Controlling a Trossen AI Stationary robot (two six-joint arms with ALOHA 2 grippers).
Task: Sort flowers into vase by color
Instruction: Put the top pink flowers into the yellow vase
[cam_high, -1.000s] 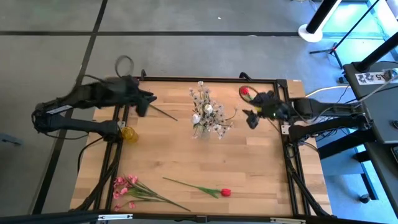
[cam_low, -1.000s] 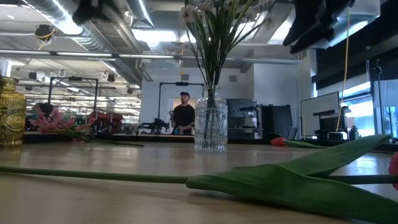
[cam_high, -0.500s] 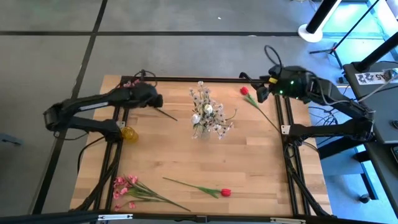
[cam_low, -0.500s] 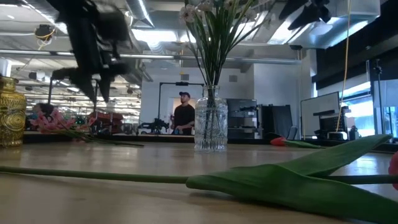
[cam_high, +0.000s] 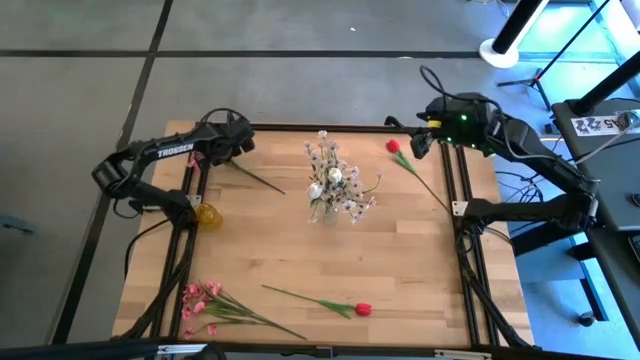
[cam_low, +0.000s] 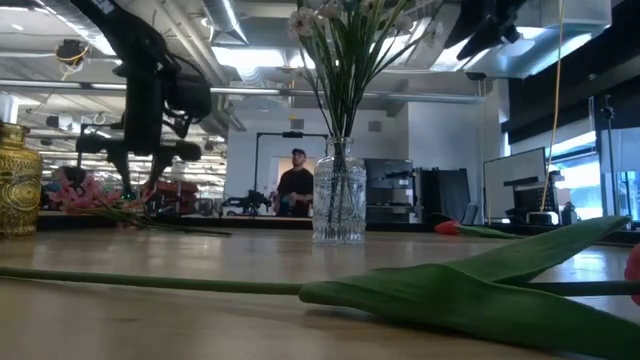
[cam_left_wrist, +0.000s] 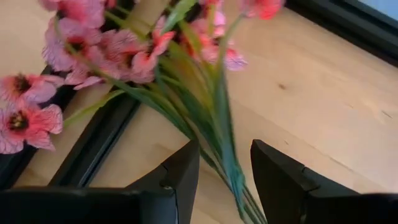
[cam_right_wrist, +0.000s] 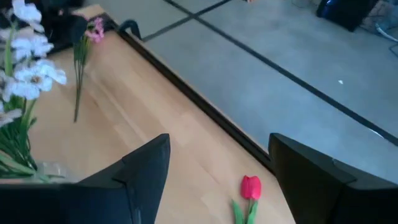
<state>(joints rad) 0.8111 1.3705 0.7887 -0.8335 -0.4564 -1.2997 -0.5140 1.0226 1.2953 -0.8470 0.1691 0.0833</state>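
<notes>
The left gripper (cam_left_wrist: 225, 177) stands with jaws apart directly over a pink blossom spray (cam_left_wrist: 134, 53), whose green stems run through the gap; the black table frame (cam_left_wrist: 93, 146) lies just beside it. Between the two grippers the glass vase (cam_high: 325, 208) of white sprigs stands in the way. Below the right gripper (cam_right_wrist: 217, 180), jaws apart, a red rosebud (cam_right_wrist: 250, 186) lies amid bare wood.

Right gripper (cam_right_wrist: 214, 180), fingers spread, hangs above a red rosebud (cam_right_wrist: 250, 187) near the table (cam_right_wrist: 161, 118) edge; white blossoms (cam_right_wrist: 28, 68) and a pink spray (cam_right_wrist: 93, 31) lie beyond.
</notes>
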